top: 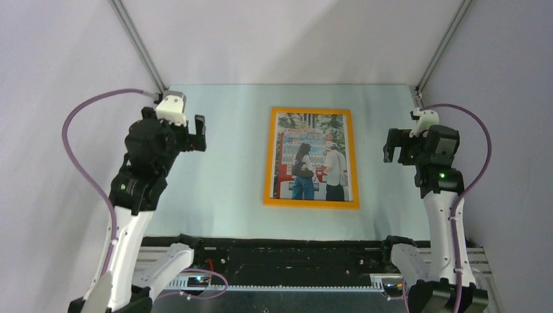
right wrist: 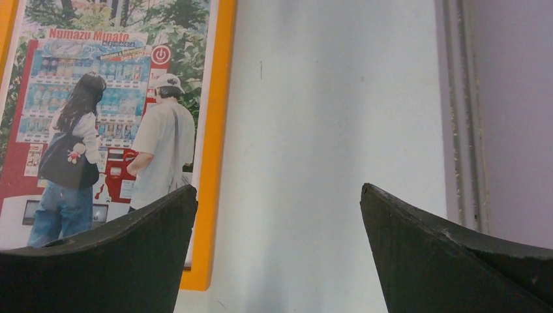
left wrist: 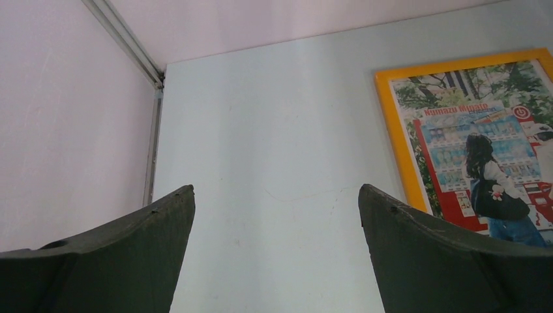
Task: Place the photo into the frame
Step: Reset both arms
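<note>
Top external view: photo [top: 312, 156] lies within frame [top: 268, 160] at worktop [top: 215, 195] centre. Left hand [left wrist: 276, 195] and right hand [right wrist: 279, 189] spread, empty. Print judged light, flexible, slippery; grip frame rail, not glossy face.

Soft, even light is falling from above, leaving the pale tabletop [top: 215, 189] bright and nearly shadowless, darkening only along its near edge. The walls [top: 293, 39] are taking on a faint lilac cast. The photo [top: 312, 156] is reading sharp and free of glare, and the frame [top: 269, 156] is glowing a saturated orange. In the wrist views the left gripper [left wrist: 276, 202] and right gripper [right wrist: 279, 195] are showing their fingers [left wrist: 98, 261] as near-black, soft-edged shapes with little detail, while the print's lettering is coming through crisp.
</note>
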`<state>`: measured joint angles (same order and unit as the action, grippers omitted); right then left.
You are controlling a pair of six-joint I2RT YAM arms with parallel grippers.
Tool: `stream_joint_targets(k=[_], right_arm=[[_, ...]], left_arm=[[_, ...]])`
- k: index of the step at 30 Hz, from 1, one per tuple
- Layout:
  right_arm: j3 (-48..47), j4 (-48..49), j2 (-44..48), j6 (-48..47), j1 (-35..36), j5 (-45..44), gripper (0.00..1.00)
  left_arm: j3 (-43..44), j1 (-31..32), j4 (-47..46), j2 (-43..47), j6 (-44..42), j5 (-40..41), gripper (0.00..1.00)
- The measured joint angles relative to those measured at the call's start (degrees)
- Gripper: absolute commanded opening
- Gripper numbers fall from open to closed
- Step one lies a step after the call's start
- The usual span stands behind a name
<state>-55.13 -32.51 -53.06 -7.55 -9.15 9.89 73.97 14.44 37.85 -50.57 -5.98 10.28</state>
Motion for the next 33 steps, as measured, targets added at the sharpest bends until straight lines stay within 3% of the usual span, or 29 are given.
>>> stream_joint_targets(k=[15,25,33], right_arm=[[9.14,-0.74,11.3,-1.09,-0.11,-3.58,0.99],[10.14,-0.02,14.75,-0.74,-1.95,-5.14,0.99],[10.25,-0.31,17.79,-1.81,-1.99,-4.22,1.0]], left_arm=[[-15.47,-0.13,-2.21,12.81,1.55,5.35,1.0],[-34.05,-1.05,-11.41,27.5,3.43,8.94,1.0],[-38.14,-1.46,-17.44,32.2,6.32,11.37,1.0]])
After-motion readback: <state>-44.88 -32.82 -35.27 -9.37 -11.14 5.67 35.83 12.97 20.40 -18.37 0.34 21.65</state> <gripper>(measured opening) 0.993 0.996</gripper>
